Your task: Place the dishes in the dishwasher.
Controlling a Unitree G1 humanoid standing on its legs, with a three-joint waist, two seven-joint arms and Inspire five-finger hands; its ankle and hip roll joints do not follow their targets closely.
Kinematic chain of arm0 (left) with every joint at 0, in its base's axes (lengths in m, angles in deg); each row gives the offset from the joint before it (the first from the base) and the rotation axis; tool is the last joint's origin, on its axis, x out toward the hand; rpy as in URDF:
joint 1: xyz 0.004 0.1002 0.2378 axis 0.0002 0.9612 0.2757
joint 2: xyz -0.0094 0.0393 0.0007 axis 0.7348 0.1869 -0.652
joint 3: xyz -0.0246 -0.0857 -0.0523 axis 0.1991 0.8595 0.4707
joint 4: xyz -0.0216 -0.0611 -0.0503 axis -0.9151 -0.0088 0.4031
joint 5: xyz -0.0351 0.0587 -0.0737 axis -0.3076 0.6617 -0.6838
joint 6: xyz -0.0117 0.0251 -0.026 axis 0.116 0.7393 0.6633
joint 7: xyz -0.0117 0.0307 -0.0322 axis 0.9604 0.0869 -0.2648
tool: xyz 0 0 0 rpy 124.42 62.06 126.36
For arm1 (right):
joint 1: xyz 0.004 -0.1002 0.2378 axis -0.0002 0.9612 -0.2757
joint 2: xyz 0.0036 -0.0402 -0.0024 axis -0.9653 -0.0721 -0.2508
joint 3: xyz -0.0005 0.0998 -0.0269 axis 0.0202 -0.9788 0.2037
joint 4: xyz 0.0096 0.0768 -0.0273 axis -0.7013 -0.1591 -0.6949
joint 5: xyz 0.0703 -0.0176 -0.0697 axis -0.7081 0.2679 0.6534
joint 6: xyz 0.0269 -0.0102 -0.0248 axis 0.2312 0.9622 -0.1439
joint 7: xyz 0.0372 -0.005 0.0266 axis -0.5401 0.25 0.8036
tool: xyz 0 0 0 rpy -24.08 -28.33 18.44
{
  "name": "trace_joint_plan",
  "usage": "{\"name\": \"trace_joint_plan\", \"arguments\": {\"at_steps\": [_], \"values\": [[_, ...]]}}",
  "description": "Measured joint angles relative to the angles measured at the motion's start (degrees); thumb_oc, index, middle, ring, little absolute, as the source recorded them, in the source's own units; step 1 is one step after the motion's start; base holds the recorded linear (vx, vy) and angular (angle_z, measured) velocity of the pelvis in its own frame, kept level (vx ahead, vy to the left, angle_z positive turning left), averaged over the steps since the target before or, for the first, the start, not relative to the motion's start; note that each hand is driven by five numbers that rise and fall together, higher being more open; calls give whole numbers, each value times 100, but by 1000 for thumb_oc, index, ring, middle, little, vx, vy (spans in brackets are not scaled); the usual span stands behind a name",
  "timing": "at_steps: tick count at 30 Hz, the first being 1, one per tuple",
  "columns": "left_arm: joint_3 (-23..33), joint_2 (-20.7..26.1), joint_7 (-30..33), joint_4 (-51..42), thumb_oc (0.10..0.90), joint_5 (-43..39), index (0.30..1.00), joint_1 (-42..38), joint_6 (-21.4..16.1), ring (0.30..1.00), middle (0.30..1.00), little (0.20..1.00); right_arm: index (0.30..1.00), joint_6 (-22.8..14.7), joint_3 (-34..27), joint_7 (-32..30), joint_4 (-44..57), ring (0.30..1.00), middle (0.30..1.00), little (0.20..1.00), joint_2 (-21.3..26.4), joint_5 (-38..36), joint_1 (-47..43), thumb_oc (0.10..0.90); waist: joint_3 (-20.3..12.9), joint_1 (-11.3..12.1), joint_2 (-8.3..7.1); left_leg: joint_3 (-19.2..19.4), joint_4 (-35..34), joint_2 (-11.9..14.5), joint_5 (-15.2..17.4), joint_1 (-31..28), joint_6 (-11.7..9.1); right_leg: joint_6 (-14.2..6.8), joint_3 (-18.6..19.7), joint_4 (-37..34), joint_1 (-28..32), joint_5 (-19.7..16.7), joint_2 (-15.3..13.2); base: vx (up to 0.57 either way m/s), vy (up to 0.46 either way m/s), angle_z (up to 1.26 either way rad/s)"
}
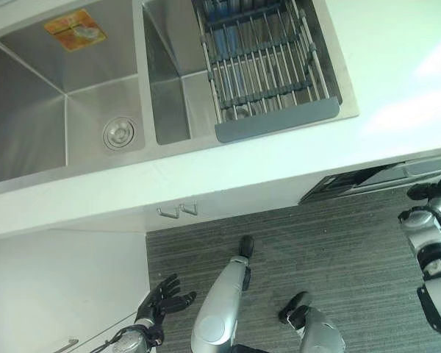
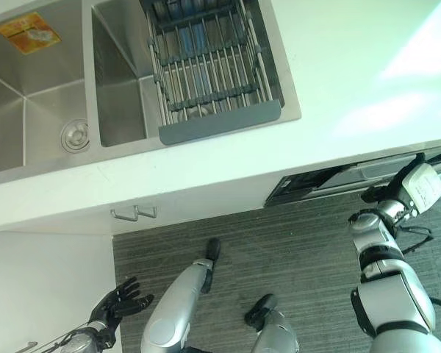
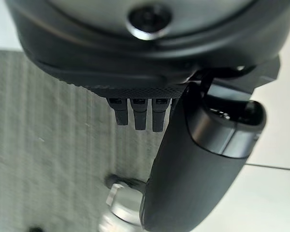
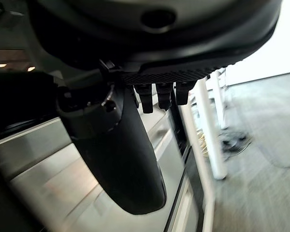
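The right robot hand (image 2: 420,185), its fingers spread, reaches the dishwasher door (image 2: 331,179) under the table (image 2: 338,73), so it should pull steadily downward, while the left robot hand (image 1: 164,297) hangs spread, and the dishes sit in the sink rack (image 1: 261,59).

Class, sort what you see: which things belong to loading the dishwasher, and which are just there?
Job: dish rack, dishwasher, right hand at its door.
Just there: sticker, drain, cabinet handles, left hand hanging open.
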State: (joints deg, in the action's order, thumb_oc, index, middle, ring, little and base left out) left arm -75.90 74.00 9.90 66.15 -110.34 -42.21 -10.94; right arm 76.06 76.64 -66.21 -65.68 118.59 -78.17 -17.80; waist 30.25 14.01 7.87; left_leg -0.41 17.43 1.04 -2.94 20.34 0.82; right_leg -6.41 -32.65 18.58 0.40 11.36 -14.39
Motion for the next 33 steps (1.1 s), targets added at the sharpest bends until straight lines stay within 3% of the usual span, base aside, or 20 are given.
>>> {"name": "trace_joint_plan", "arguments": {"at_steps": [2,3,4,5,6,8,9,11,13,16,17,21,23,25,26,33], "values": [[-1,-7,-79,-34,800,-157,900,-173,-12,900,900,900,900,-485,14,35,496,900,900,900,-620,78,593,800,-12,-175,-52,26,-47,56,31,-157,-10,-11,21,-207,205,-85,64,-12,14,-4],[46,-5,-77,-81,800,-209,900,-396,-128,900,900,900,900,-726,99,115,739,900,900,900,-1169,183,1004,800,-20,-168,-71,23,-30,102,42,-146,-18,15,65,-268,218,-108,136,-42,8,5],[112,-12,-72,-217,800,-455,900,-567,-216,900,900,900,900,-858,293,163,797,900,900,900,-1859,287,1608,800,-26,-311,-90,28,-26,120,43,-170,-18,25,211,-314,225,-111,173,-67,-10,-19],[288,-7,-77,-285,800,-663,900,-605,-263,900,900,900,900,-918,463,214,818,900,900,900,-2250,337,2097,800,-60,-462,-139,132,-47,172,44,-193,-17,22,335,-396,219,-177,213,-75,-34,-37],[404,-11,-55,-374,800,-679,900,-569,-288,900,900,900,900,-1011,389,247,719,900,900,900,-2343,426,2568,800,-64,-571,-187,205,-104,231,37,-301,-23,34,431,-492,254,-259,244,-79,-45,-62],[737,25,21,-614,800,-771,900,10,-391,900,900,900,900,-1115,125,329,399,900,900,900,-2324,485,3448,800,-553,-885,-542,458,-367,356,70,-548,-126,-20,682,-983,423,-468,384,-53,-34,-72],[829,67,236,-540,800,-813,900,213,-384,900,900,900,900,-1106,-118,325,245,900,900,900,-2089,401,3663,800,-779,-1103,-653,514,-403,455,74,-576,-126,0,729,-1046,413,-525,422,-36,-34,-58],[789,216,478,-398,800,-638,900,231,-306,900,900,900,900,-1133,-658,337,110,900,900,900,-1765,42,3801,800,-1017,-1230,-727,687,-536,621,53,-703,-175,100,872,-880,284,-459,471,-19,-18,-40],[757,235,616,-299,800,-566,900,250,-73,900,900,900,900,-1184,-936,393,82,900,900,900,-1695,-15,3766,800,-1279,-1285,-637,1010,-742,739,32,-812,-201,162,934,-824,205,-469,469,26,-4,-21],[518,196,616,59,800,-81,900,273,167,900,900,900,900,-1306,-660,719,78,900,900,900,-1890,-15,3693,800,-1551,-1379,-318,1170,-747,764,-159,-915,-184,148,1047,-772,184,-472,445,-58,10,-16],[421,226,615,83,800,-57,900,256,170,900,900,900,900,-1347,-655,779,75,900,900,900,-1959,-48,3698,800,-1574,-1397,-299,1187,-742,763,-197,-905,-196,159,1051,-738,137,-460,418,2,10,-16],[382,379,615,323,800,520,900,179,318,900,900,900,900,-1406,-1021,1910,-342,900,900,900,-2325,-1571,3440,800,-1670,-1415,-332,1353,-779,745,-140,-1014,-166,129,1212,-680,102,-441,363,6,31,-17],[377,431,614,728,800,648,900,92,522,900,900,900,900,-1102,-1332,3747,-934,900,900,900,-2428,-2659,3437,800,-1875,-1511,-498,1444,-843,705,-98,-1142,-167,68,1351,-586,110,-381,308,4,-33,-19],[380,544,614,827,800,818,900,28,786,900,900,900,900,-752,-1332,5134,-1175,900,900,900,-2430,-3231,3697,800,-2029,-1561,-633,1444,-872,696,-98,-1163,-170,71,1357,-541,94,-354,295,11,-61,-2],[377,564,614,958,800,821,900,1,803,900,900,900,900,-591,-1335,5549,-1329,900,900,900,-2412,-3270,3731,800,-2125,-1573,-703,1493,-893,696,-97,-1171,-171,31,1399,-540,63,-327,287,17,-25,-20],[294,610,613,1033,800,828,900,7,988,900,900,900,900,-371,-1385,5832,-1317,900,900,900,-2405,-3266,3697,800,-2221,-1576,-810,1626,-798,681,-32,-1199,-143,25,1543,-496,18,-326,228,2,3,-8]]}}
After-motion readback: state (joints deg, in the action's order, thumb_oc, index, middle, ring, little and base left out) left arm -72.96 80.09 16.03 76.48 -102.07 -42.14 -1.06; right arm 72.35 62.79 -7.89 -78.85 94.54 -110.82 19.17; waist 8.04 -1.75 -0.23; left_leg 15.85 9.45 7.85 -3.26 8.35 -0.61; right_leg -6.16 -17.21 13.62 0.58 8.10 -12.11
